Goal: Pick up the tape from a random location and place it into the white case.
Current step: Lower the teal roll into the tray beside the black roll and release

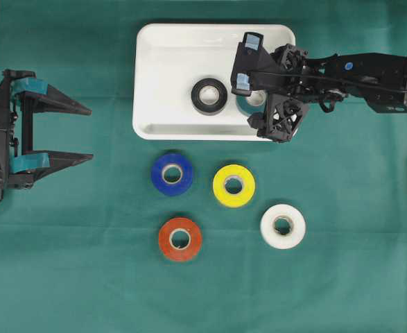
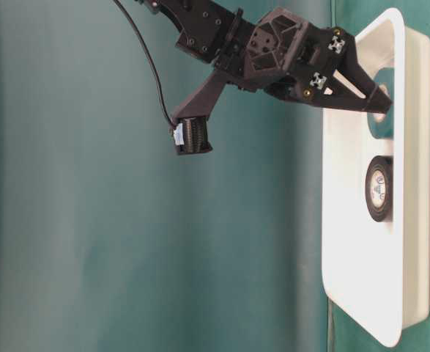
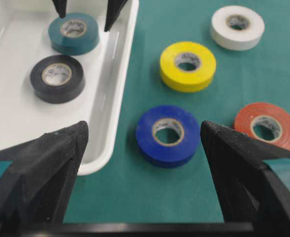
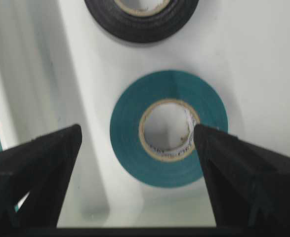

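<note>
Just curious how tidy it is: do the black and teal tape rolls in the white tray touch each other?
Apart. The left wrist view shows bare white tray floor between the black roll and the teal roll.

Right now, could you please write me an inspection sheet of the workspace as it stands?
Surface: green cloth, flat.
Job's things: white case holds a black roll and a teal roll, lying flat and apart.
Clutter: blue roll, yellow roll, orange roll and white roll on the cloth outside the case.
Grippers: right tool open over the teal roll, not gripping; left tool open, empty, at the left edge.
Cables: black cable along the right arm.
Surroundings: green backdrop in the table-level view.
</note>
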You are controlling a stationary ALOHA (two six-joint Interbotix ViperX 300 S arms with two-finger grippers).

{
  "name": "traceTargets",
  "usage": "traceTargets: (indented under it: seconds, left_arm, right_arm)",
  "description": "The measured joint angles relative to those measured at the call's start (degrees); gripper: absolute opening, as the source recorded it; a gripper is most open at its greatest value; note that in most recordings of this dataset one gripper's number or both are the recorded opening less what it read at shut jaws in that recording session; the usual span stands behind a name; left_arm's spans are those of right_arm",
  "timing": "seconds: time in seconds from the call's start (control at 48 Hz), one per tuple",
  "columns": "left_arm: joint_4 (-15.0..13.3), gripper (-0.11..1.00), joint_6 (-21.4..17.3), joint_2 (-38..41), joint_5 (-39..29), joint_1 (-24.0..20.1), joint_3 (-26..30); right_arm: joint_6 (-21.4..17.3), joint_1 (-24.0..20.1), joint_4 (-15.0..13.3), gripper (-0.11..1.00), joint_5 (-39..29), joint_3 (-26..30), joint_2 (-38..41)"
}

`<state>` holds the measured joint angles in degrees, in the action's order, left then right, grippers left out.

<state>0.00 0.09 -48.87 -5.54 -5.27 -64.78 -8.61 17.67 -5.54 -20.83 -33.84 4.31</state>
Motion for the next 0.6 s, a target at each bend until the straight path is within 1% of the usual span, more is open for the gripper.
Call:
traceTargets:
  seconds: [0.25,0.459,0.605]
  left_arm:
    - [0.09,0.89,0.0,-0.09,-0.09,-0.09,-0.09]
    - [0.0,0.89,0.09,-0.09,0.0,0.0,0.0]
    - [0.0,0.89,0.09,0.0,-0.09,-0.09,-0.09]
  right_arm:
    - [-0.09,-0.09,0.0,0.87,-1.67,0.44,-1.85]
    - [0.0,0.0,0.0,0.86,-6.42,2.2,-7.38]
    - [0.0,-0.09,0.0,0.86,-8.09,2.64,-10.99]
